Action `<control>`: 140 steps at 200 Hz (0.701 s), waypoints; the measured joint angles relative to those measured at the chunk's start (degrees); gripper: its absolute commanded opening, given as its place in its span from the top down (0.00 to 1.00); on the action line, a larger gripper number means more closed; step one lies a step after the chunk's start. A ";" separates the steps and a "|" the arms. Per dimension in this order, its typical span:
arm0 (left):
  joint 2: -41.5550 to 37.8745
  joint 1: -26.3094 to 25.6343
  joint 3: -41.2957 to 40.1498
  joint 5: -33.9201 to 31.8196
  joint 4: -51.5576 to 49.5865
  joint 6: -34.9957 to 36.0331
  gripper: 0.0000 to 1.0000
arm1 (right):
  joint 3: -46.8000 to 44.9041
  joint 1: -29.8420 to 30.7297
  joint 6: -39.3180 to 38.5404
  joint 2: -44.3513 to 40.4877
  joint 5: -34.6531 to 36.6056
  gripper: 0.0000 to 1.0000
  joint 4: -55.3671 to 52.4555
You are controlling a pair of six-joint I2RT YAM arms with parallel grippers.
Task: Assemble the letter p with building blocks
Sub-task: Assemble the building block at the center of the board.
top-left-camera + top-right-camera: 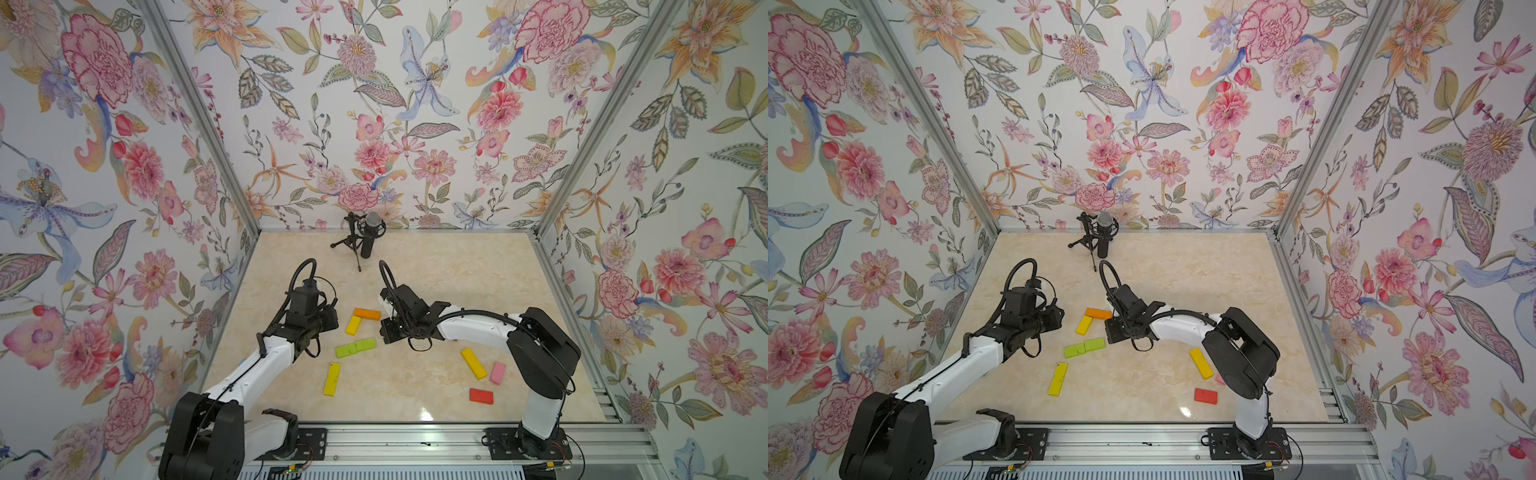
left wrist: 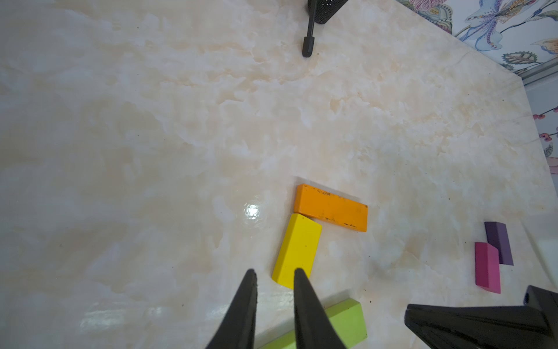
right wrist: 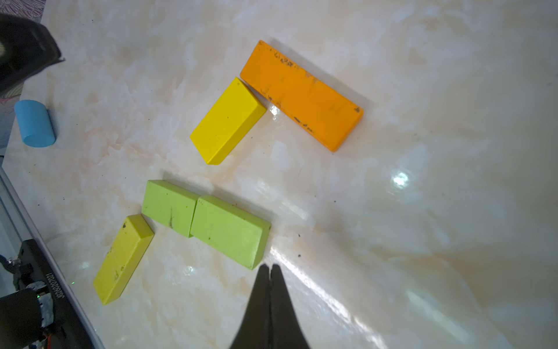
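The letter looks about half built. A flat orange rectangular block [image 1: 367, 313] lies on the pale marbled bench [image 1: 457, 270] as the top stroke. A short yellow block [image 1: 353, 325] touches one end of it at a right angle, starting the stem. Near the orange block and roughly parallel to it, a pair of lime green blocks [image 1: 356, 348] touch end to end, apart from the short yellow block. A long yellow bar [image 1: 332, 378] lies just beyond them. The side closing the bowl is missing, and the gaps need tightening. Off the orange block's other end sit a small purple block [image 2: 499, 241] and a magenta block [image 2: 486, 267]. A second yellow bar [image 1: 473, 363], a pink block [image 1: 497, 372] and a red block [image 1: 481, 396] lie well apart from it. The left claw [image 2: 275, 273] has its tips slightly apart and empty, at the short yellow block's end away from the orange block. The right claw [image 3: 269, 267] is pressed together and empty, beside the lime pair.
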 measured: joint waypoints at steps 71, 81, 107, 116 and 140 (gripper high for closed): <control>0.66 -8.04 -2.67 2.10 -0.70 -2.12 0.80 | -0.59 3.80 -0.70 -0.68 1.05 0.96 0.17; 0.61 -8.96 -3.82 2.58 -0.24 -3.04 0.81 | -0.17 3.63 -0.85 0.22 1.09 0.96 0.50; 0.61 -11.98 -7.58 4.13 2.21 -5.70 0.80 | -0.04 3.06 -0.90 2.78 1.05 0.96 1.05; 0.59 -12.76 -8.59 4.37 2.58 -6.58 0.80 | -0.11 2.82 -0.87 3.28 1.01 0.96 1.14; 0.59 -14.08 -9.31 4.46 2.86 -8.20 0.80 | -0.31 2.34 -0.87 3.74 1.01 0.96 2.21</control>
